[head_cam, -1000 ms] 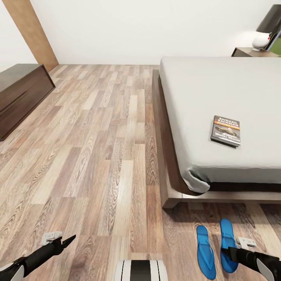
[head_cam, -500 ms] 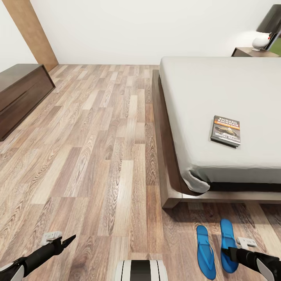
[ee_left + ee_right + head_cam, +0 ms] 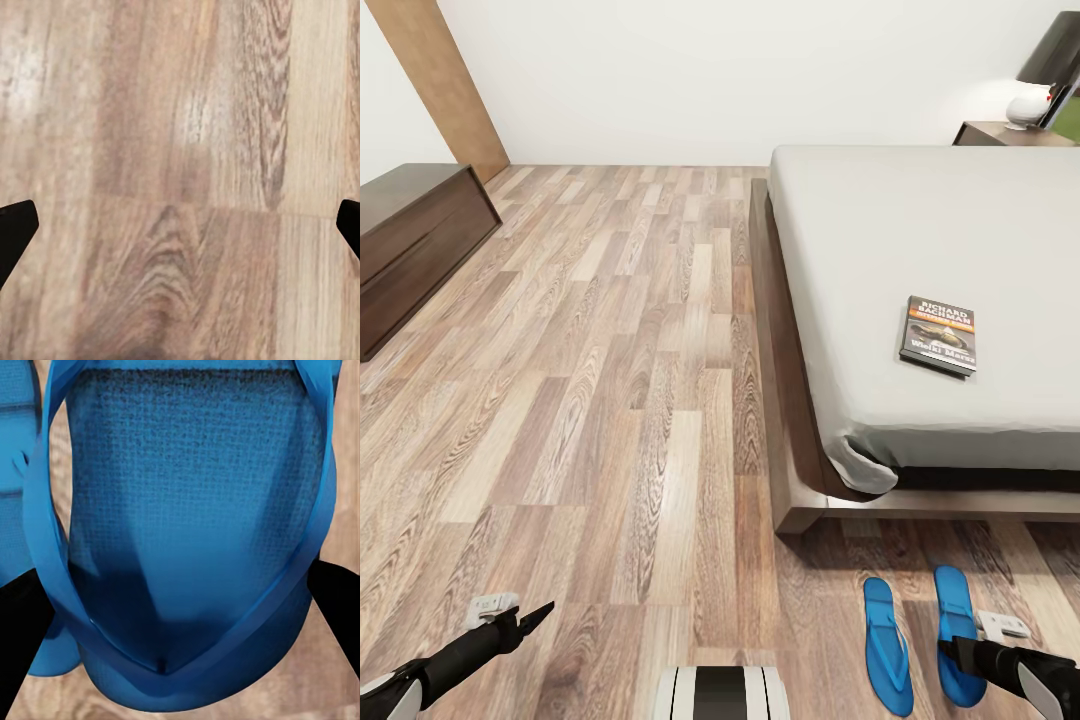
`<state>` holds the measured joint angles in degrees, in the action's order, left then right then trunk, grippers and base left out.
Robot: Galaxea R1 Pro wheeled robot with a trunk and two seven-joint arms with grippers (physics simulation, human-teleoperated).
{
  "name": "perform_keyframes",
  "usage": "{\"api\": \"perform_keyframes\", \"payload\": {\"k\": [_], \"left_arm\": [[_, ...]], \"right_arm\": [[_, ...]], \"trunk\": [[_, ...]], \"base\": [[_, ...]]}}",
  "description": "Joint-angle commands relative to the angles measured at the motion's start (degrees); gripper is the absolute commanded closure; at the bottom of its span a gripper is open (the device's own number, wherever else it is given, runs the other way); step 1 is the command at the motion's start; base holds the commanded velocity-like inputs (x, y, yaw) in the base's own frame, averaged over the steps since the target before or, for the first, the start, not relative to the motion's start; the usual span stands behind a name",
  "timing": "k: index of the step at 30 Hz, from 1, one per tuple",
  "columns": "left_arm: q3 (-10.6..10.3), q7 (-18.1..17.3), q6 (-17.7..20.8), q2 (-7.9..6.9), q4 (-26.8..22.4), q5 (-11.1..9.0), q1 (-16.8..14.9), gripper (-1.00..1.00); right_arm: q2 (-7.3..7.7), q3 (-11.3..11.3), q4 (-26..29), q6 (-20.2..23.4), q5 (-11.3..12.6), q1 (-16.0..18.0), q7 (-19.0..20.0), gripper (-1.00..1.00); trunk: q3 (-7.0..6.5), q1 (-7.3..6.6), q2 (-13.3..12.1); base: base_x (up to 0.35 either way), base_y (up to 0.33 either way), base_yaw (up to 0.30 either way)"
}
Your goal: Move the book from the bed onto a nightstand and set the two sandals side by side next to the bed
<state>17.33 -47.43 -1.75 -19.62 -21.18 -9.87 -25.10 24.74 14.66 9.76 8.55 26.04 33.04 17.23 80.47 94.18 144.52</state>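
**Right end effector at a sandal by the foot of the bed**

Low in the right of the head view, the left blue sandal lies on the wood floor just below the bed's corner. The left sandal lies alone; the right sandal is held beside it with a gap between, its near end under the right end effector. In the right wrist view that sandal sits between the dark fingers, which hold it from either side.

The left end effector hovers over bare floor at lower left, its fingertips wide apart.

The book lies flat on the bed, near the mattress's lower edge. A nightstand with a small white object stands at upper right; a long dark dresser lines the left edge.
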Motion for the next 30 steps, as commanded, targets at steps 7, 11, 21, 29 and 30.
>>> {"api": "perform_keyframes", "payload": {"k": [7, 11, 21, 29, 30], "left_arm": [[0.16, -0.29, -0.18, 0.02, 0.08, 0.02, -0.04, -1.0], [0.11, -0.28, -0.18, 0.02, 0.08, 0.03, -0.04, -1.0], [0.15, -0.29, -0.18, 0.02, 0.08, 0.03, -0.04, -1.0], [0.14, -0.29, -0.18, 0.02, 0.08, 0.03, -0.04, -1.0], [0.15, -0.29, -0.18, 0.02, 0.08, 0.03, -0.04, -1.0]], "right_arm": [[0.05, 0.46, 0.08, 0.24, 0.59, 0.01, -0.08, 1.0], [0.05, 0.48, 0.15, 0.24, 0.59, 0.01, -0.09, 1.0], [0.05, 0.54, 0.17, 0.24, 0.54, 0.01, -0.09, 1.0], [0.05, 0.55, 0.17, 0.24, 0.51, 0.01, -0.16, 1.0], [0.05, 0.55, 0.17, 0.24, 0.51, 0.01, -0.17, 1.0]], "trunk": [[0.48, 0.04, 0.04], [1.36, 0.14, 0.09], [2.47, 0.27, 0.16], [4.24, 0.48, 0.27], [4.47, 0.51, 0.28]], "base": [[0.0, 0.0, 0.0], [0.0, 0.0, 0.0], [0.0, 0.0, 0.0], [0.0, 0.0, 0.0], [0.0, 0.0, 0.0]]}}
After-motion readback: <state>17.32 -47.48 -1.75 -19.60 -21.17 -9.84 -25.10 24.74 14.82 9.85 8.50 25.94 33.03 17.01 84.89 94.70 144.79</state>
